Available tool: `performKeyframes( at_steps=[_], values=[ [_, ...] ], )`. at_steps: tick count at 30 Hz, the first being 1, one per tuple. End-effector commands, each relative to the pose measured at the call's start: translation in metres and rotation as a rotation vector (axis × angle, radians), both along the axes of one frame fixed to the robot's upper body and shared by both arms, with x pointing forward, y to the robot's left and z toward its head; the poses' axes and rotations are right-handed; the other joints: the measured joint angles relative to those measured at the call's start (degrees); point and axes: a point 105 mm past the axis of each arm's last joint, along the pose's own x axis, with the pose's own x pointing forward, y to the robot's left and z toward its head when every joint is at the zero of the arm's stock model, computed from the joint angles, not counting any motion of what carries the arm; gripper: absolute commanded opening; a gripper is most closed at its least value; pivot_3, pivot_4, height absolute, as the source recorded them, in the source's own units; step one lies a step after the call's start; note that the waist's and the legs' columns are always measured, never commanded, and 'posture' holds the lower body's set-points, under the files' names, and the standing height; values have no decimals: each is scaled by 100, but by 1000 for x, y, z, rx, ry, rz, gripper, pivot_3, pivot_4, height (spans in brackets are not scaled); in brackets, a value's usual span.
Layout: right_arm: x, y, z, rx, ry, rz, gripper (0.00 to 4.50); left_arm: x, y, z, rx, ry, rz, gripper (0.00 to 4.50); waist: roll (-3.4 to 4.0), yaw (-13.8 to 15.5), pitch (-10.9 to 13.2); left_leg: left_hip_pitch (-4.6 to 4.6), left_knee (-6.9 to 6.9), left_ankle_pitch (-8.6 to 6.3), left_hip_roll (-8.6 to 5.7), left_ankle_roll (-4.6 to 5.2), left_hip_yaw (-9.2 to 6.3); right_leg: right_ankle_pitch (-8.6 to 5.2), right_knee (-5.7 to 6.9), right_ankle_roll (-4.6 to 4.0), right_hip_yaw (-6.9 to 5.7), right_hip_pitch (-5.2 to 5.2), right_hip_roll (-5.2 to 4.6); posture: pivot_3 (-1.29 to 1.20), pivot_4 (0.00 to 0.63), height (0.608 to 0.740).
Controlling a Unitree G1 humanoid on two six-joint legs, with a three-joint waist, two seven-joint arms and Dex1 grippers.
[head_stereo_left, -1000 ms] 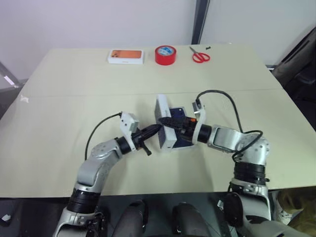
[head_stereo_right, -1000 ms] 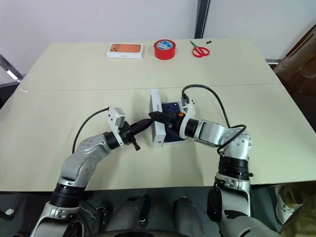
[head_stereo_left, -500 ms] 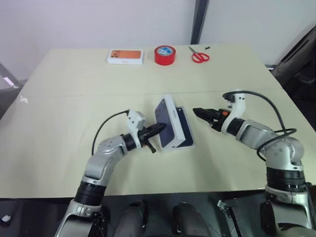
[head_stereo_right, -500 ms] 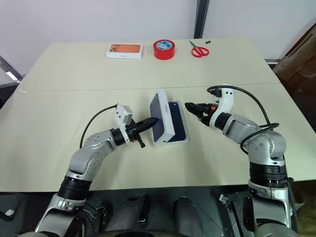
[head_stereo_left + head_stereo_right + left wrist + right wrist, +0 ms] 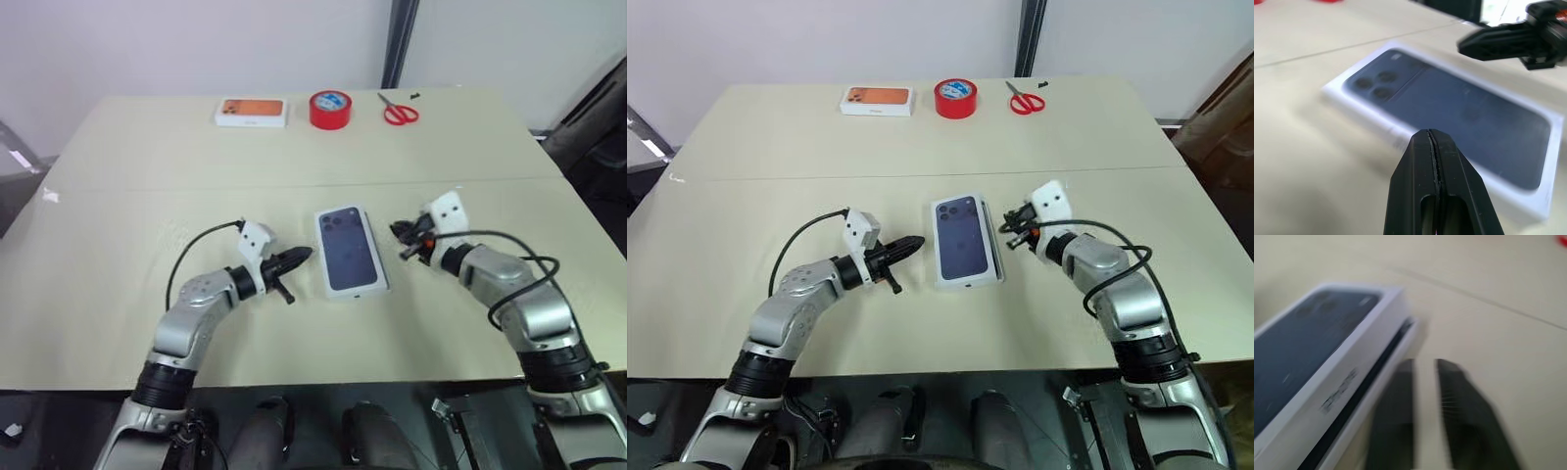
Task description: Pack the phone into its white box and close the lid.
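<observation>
Both my claws empty, the lid down over the white box between them.

My left gripper (image 5: 302,256) is clenched tight on nothing, its tips pointing at the lid (image 5: 350,249) from just beside its left edge, apart from it. My right gripper (image 5: 404,242) sits just off the lid's right edge, also apart; its fingers (image 5: 1396,416) look blurred, pulled close together with nothing between them. The lid lies flat on the table (image 5: 118,235), printed phone picture up, a dark seam along its side where the white box (image 5: 1369,396) shows beneath. Far back stand an orange-pictured box (image 5: 252,112), a red tape roll (image 5: 330,109) and red scissors (image 5: 398,111).
</observation>
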Motion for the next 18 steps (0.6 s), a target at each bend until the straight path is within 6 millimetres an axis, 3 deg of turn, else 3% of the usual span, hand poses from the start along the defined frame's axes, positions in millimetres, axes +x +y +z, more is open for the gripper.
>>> performKeyframes(
  at_steps=[1, 8, 18],
  values=[
    [-1, 3, 8, -81, -69, 36, 28, 1, 3, -2, 35, -1, 31, 0, 0, 2, 0, 0, 0, 0, -1, 0, 0, 0, 0, 0, 0, 0, -1, 0, 150, 734],
    [2, 0, 4, -163, -89, 34, 28, 4, -16, -15, 18, 66, -3, 0, 0, -6, 0, 0, 0, 8, -1, -14, -1, 0, 0, 0, -1, 0, -1, 0, 150, 734],
    [-9, 19, 12, -235, -139, 122, 28, 10, -32, -23, 21, 58, -29, 0, 0, 13, -1, 3, 1, 9, -1, -17, -2, 0, 0, 0, -3, 3, -1, 0, 150, 734]
  ],
)
